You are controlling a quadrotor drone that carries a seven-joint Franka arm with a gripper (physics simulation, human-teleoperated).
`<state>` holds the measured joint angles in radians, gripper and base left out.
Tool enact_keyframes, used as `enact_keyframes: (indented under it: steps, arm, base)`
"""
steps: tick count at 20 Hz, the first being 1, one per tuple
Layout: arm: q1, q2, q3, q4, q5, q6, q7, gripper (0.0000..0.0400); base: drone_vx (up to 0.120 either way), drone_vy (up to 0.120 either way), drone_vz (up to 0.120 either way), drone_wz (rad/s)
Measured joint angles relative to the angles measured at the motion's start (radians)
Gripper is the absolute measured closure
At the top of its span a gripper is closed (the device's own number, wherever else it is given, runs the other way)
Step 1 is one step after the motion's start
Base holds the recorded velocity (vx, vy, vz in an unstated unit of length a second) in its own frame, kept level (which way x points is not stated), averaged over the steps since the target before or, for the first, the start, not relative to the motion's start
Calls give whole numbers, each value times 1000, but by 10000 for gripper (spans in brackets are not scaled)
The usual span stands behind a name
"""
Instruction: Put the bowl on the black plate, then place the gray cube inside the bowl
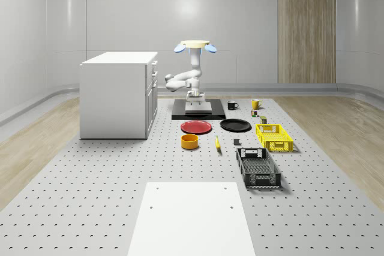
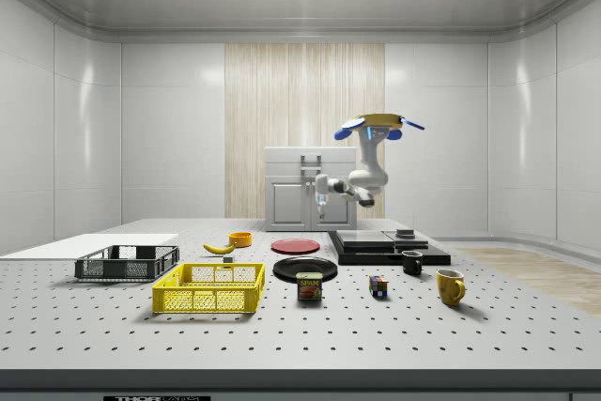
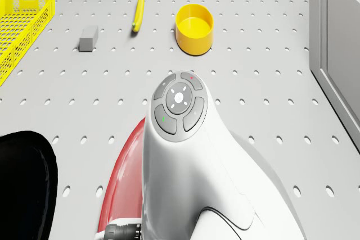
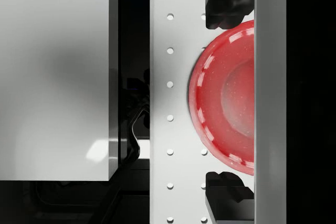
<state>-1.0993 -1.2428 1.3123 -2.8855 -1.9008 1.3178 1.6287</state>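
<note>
The yellow bowl (image 1: 190, 141) (image 2: 240, 239) (image 3: 194, 28) stands upright on the perforated table, in front of the red plate (image 1: 196, 126) (image 4: 226, 98). Beside the red plate lies the black plate (image 1: 236, 125) (image 2: 305, 269) (image 3: 22, 184), with nothing on it. The small gray cube (image 1: 237, 142) (image 3: 88, 39) rests on the table in front of the black plate. My drone (image 1: 195, 46) (image 2: 378, 124) hovers over the black platform (image 1: 198, 114). The arm hangs folded below it. My gripper (image 1: 197, 110) (image 2: 321, 202) (image 4: 231, 98) points down, open and empty, high above the red plate's far edge.
A white cabinet (image 1: 117, 94) stands at the whole-scene view's left, close to the arm. A banana (image 1: 217, 142) (image 3: 138, 10) lies between bowl and cube. A yellow crate (image 1: 274, 137), a dark crate (image 1: 258, 167), two mugs (image 1: 233, 105) and a white sheet (image 1: 191, 220) share the table.
</note>
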Motion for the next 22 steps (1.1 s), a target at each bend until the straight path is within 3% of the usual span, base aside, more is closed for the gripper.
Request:
enact_keyframes:
  steps: [22]
  arm:
    - [-24,-85,21,5,41,79,22,0]
  base:
    - [120,0,0,0]
